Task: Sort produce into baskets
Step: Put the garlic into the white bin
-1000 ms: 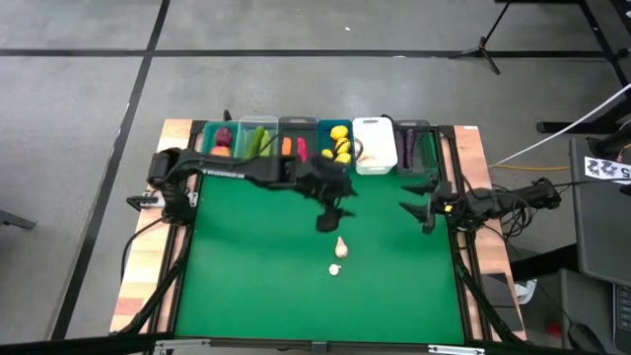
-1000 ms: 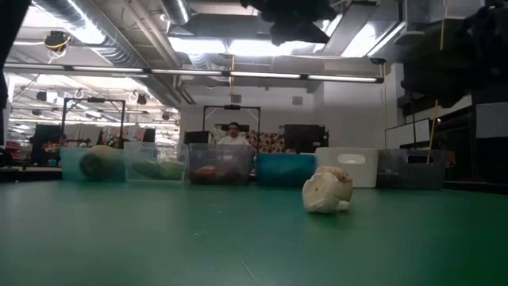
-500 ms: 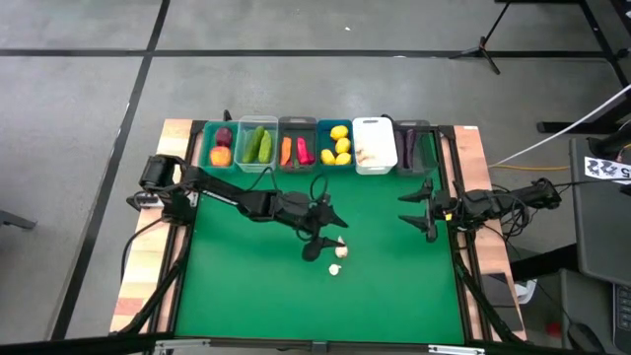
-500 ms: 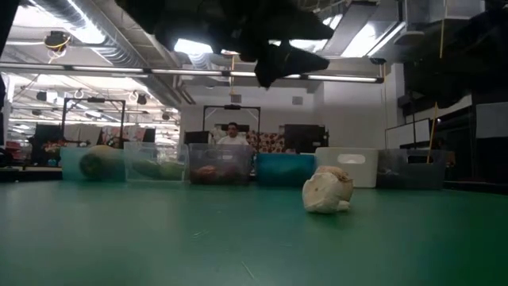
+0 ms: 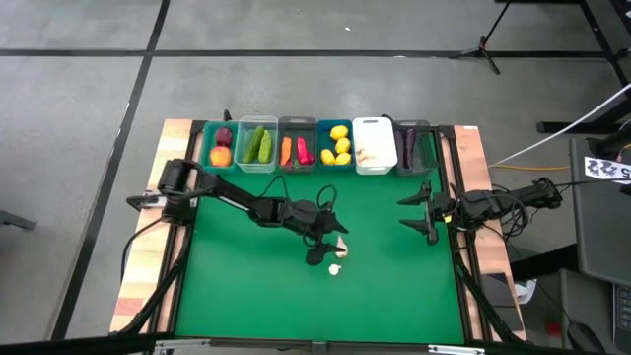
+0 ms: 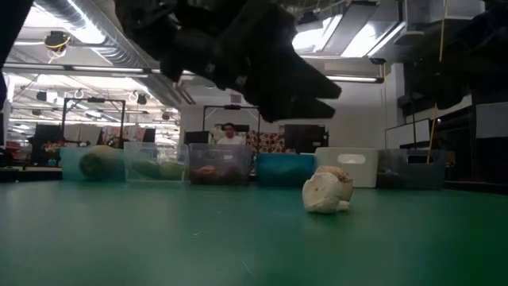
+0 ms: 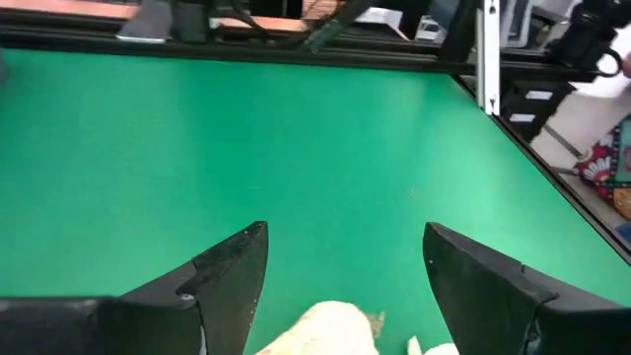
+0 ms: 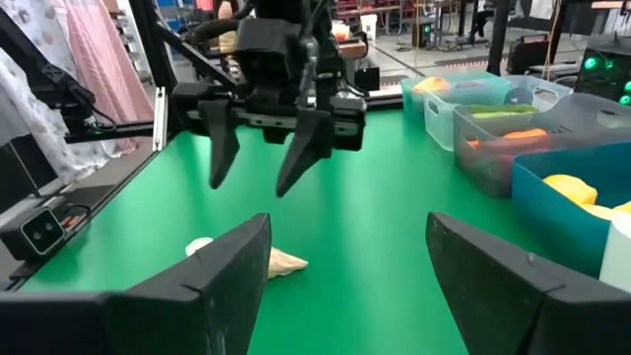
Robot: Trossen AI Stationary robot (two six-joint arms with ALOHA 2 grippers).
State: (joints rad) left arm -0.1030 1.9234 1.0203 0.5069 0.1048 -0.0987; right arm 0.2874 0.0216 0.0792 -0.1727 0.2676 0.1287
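Observation:
Two whitish garlic pieces lie on the green mat near its middle: one [image 5: 342, 248] just under my left gripper, the other [image 5: 335, 268] a little nearer the front edge. My left gripper [image 5: 330, 242] hangs open above the first garlic [image 7: 317, 330], its fingers [image 8: 225, 168] slanting down and clear of the piece. My right gripper [image 5: 419, 212] waits open by the table's right edge. Along the far edge stand the baskets [image 5: 315, 146] in a row, each holding produce: beet, cucumbers, carrot and pepper, lemons, garlic, eggplant.
The mat [image 5: 246, 286] is bare to the left and toward the near edge. Black frame rails [image 5: 458, 256] run along the table's sides. In the low view a person [image 6: 232, 135] sits in the room far behind the baskets.
My left gripper has come away from the baskets toward the near edge and sunk low over the garlic, its fingers tipping from level to slanting down. Its fingers stay open. The garlic has not moved.

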